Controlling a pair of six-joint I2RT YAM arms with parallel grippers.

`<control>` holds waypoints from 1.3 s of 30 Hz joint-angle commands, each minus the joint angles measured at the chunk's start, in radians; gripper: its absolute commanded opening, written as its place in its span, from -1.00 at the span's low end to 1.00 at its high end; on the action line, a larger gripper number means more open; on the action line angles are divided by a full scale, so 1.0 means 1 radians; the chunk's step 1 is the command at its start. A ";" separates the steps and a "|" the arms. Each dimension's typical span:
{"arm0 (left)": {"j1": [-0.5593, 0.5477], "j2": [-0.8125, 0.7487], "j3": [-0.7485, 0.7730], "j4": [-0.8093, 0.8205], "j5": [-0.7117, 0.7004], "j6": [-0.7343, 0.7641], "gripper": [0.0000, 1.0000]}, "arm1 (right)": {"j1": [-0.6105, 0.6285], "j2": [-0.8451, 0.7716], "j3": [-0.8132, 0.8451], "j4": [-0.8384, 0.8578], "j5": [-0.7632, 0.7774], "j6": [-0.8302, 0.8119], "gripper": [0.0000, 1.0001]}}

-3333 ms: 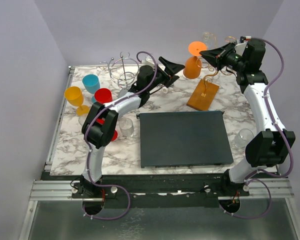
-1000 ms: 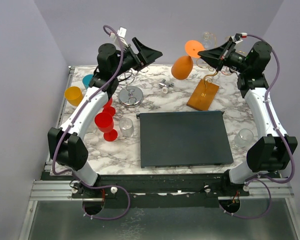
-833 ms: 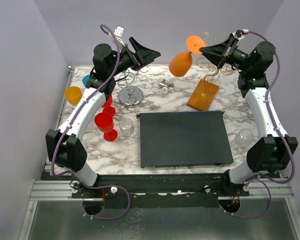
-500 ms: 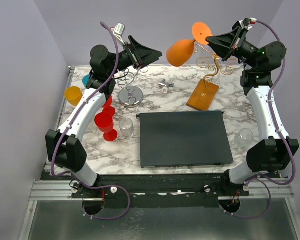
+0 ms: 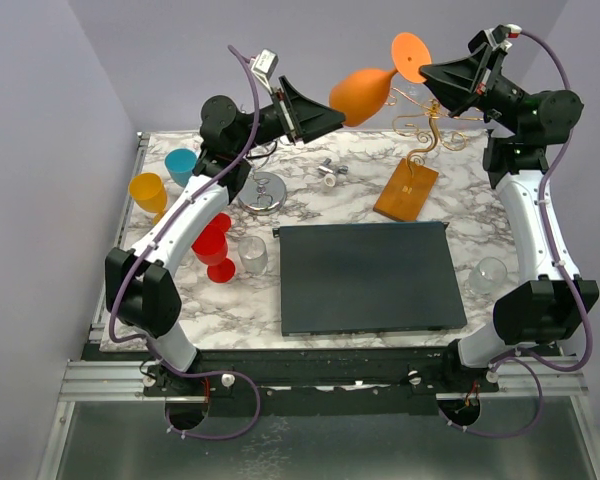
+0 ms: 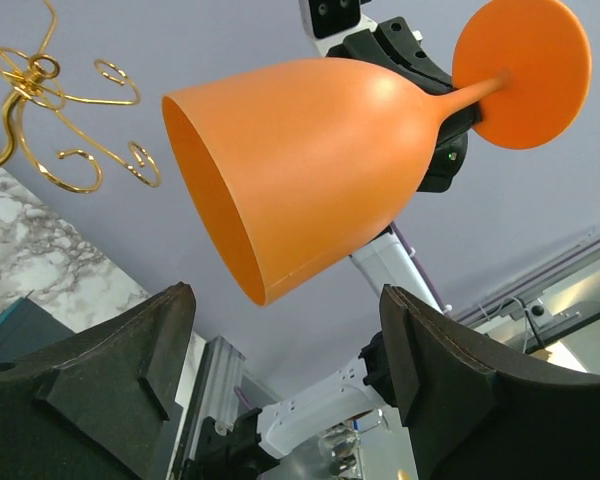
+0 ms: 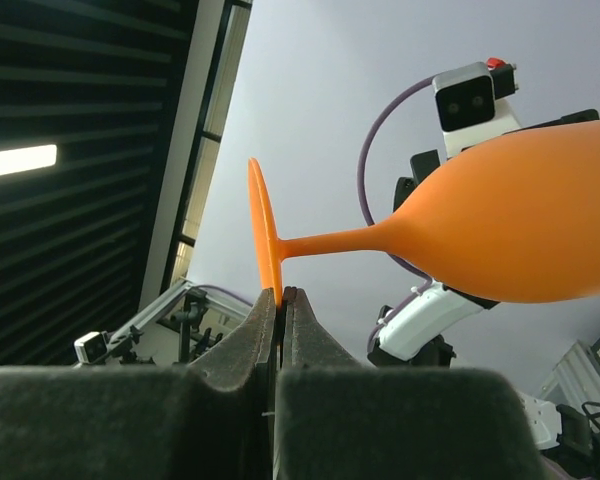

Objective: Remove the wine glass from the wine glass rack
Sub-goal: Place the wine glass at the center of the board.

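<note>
My right pincer (image 7: 280,292) is squeezed shut on nothing but the thin edge of the foot of the orange wine glass (image 7: 520,225). Stem and bowl jut sideways beyond my tips, high in the air. I judge that heavy bowl could lever the foot out of so slight a pinch. Past the bowl my left pincer (image 6: 285,297) gapes wide, touching nothing, and a careless closing might knock the glass loose. Below me stands the wine glass rack (image 5: 427,118), its hooks apart from the glass.

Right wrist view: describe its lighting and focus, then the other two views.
Right wrist view: wine glass sharp, right fingers dark and underexposed, a ceiling light strip bright at left. Left wrist view: soft highlight on the glass's bowl, left fingers shadowed. Top view: even, diffuse light, no blur.
</note>
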 commanded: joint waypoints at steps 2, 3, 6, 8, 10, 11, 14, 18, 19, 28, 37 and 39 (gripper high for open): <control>-0.017 0.029 0.055 0.150 0.018 -0.057 0.59 | 0.006 -0.009 -0.005 0.090 -0.014 0.049 -0.99; -0.019 0.031 0.056 0.176 0.017 -0.072 0.58 | 0.005 -0.011 -0.011 0.097 -0.013 0.056 -0.99; -0.021 0.042 0.058 0.248 0.010 -0.106 0.55 | 0.005 -0.008 -0.024 0.129 -0.012 0.078 -0.99; -0.026 0.049 0.056 0.305 0.007 -0.135 0.54 | 0.005 -0.004 -0.030 0.148 -0.009 0.092 -0.99; -0.030 0.056 0.058 0.350 0.001 -0.162 0.52 | 0.006 -0.002 -0.039 0.167 -0.009 0.103 -0.99; -0.031 0.059 0.058 0.369 -0.002 -0.172 0.50 | 0.005 0.000 -0.043 0.177 -0.009 0.109 -0.99; -0.036 0.067 0.059 0.394 -0.010 -0.195 0.38 | 0.006 0.001 -0.046 0.184 -0.008 0.114 -0.99; -0.047 0.062 0.041 0.424 -0.027 -0.208 0.03 | 0.006 -0.001 -0.063 0.177 -0.018 0.097 -0.99; -0.049 0.057 0.030 0.424 -0.032 -0.205 -0.04 | 0.006 -0.005 -0.070 0.162 -0.023 0.080 -0.99; -0.051 -0.038 -0.094 0.421 -0.089 -0.162 -0.77 | 0.005 -0.061 -0.107 -0.217 -0.049 -0.293 -0.86; -0.046 -0.232 -0.047 -0.158 -0.171 0.165 -1.00 | 0.006 -0.094 0.045 -0.816 0.127 -0.841 0.43; -0.046 -0.278 -0.016 -0.340 -0.241 0.258 -1.00 | 0.005 -0.105 0.061 -0.880 0.170 -0.916 0.60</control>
